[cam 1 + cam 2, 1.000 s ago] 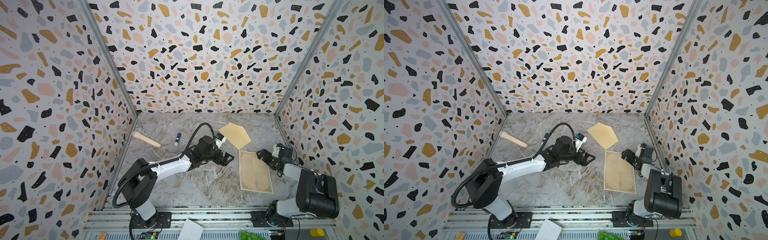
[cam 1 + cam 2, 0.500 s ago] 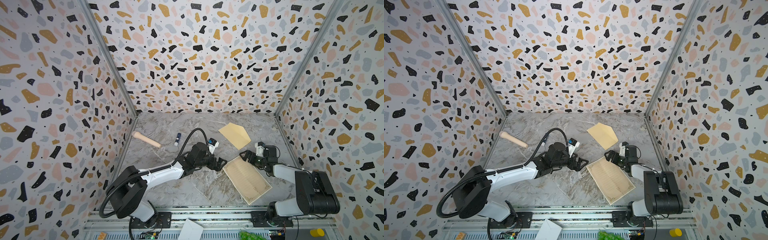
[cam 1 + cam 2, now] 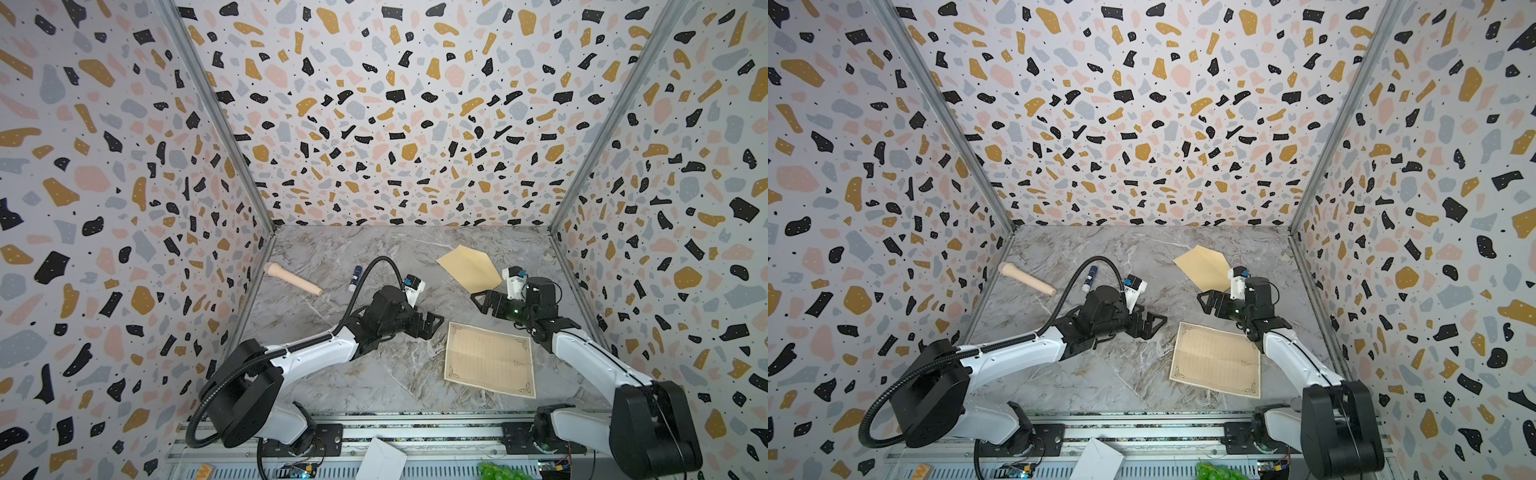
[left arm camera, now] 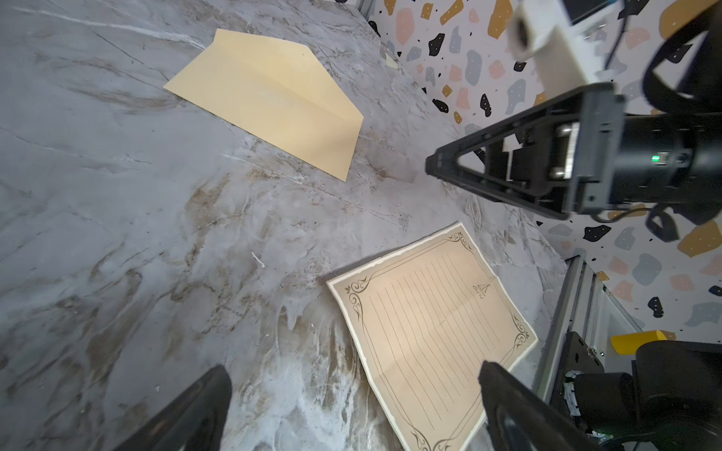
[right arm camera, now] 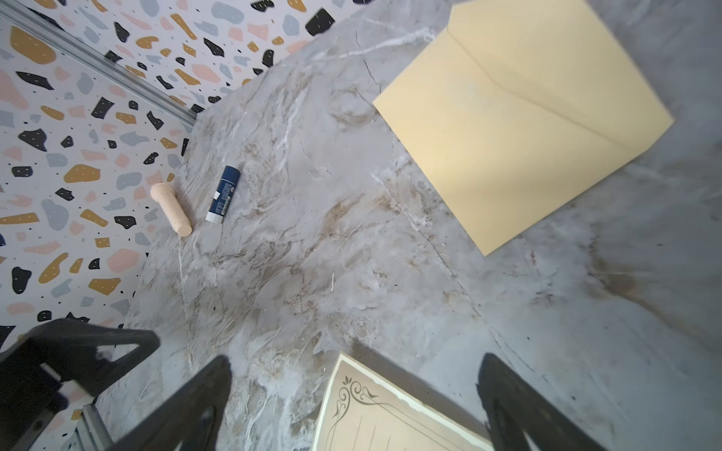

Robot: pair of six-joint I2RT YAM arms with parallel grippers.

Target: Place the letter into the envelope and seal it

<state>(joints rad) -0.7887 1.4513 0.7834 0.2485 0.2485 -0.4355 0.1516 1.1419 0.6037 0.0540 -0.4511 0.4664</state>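
Cream ornate-bordered paper letter [image 3: 489, 359] swung round, flat below the empty, wide-open right pincer [image 3: 480, 302]; left pincer [image 3: 432, 326] likewise; tan kraft envelope [image 3: 467, 268] beyond.

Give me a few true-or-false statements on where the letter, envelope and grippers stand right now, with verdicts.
1. The letter lies on the table, outside the envelope. True.
2. The right gripper is shut on the letter. False: it is open and holds nothing.
3. The envelope's flap is folded shut. False: it lies unfolded, open.
4. The left gripper is open and empty. True.
5. A blue stick lies near the wooden handle. True.
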